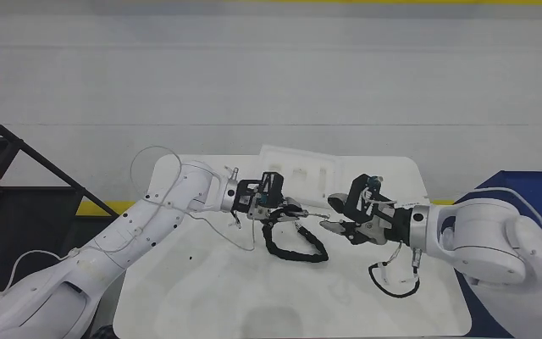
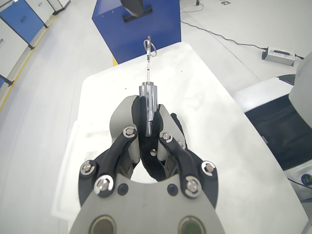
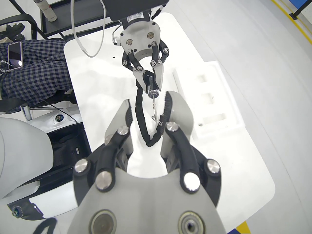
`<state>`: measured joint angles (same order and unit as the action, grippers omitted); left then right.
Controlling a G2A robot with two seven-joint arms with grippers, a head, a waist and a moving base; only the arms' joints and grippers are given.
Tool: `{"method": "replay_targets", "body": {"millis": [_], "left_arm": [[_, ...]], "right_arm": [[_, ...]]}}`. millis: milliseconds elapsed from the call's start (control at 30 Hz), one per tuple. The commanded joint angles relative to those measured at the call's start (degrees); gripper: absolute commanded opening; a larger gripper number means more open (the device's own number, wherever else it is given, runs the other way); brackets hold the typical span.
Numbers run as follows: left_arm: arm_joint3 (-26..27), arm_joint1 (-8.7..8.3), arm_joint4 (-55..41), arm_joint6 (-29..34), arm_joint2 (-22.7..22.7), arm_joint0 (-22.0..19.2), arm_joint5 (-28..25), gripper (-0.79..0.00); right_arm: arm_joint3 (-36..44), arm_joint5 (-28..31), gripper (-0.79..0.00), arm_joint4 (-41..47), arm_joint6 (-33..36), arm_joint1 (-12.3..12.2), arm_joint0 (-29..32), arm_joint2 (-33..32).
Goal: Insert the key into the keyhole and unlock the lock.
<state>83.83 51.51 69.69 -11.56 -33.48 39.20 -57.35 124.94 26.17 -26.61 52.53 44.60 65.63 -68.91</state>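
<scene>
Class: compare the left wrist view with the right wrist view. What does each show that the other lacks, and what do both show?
Left wrist view: a blue cabinet and a charger on the floor. Right wrist view: the lock's cable loop and a bottle. Both: the left gripper shut on the lock, the key in its keyhole, the table, the tray.

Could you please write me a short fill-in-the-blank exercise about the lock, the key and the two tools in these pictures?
1. The left tool is ____ on the chrome lock.
2. The key is inserted in the lock's ____.
3. The right tool has its fingers ____.
4. The lock's black cable forms a ____.
Missing words: shut; keyhole; open; loop.
</scene>
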Motion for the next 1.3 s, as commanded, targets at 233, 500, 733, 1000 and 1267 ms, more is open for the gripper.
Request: {"method": "replay_targets", "body": {"millis": [233,500,733,1000,1267], "left_arm": [[-1.7,-0.65,-0.5,14.7,-1.7,2.3,2.2,-0.785],[-4.8,1.00,-4.1,26.5,0.8,2.8,4.0,-0.785],[-9.4,3.48,-5.8,27.9,3.7,1.9,3.1,-0.034],[-14.0,5.72,-5.9,26.5,4.5,-0.4,2.2,0.000],[-12.7,5.08,-5.0,24.0,-0.9,-6.8,-0.6,0.000]], "right_arm": [[-2.3,1.4,0.000,1.2,-2.1,0.2,0.1,0.2],[-5.4,3.2,0.000,2.1,-4.7,0.8,-1.0,2.0],[-7.5,4.6,0.000,2.9,-6.6,1.1,-1.1,2.2],[-10.2,6.7,0.000,3.6,-8.7,1.3,-1.6,2.0],[-20.0,15.2,0.000,6.5,-12.4,2.2,-7.8,2.5]]}}
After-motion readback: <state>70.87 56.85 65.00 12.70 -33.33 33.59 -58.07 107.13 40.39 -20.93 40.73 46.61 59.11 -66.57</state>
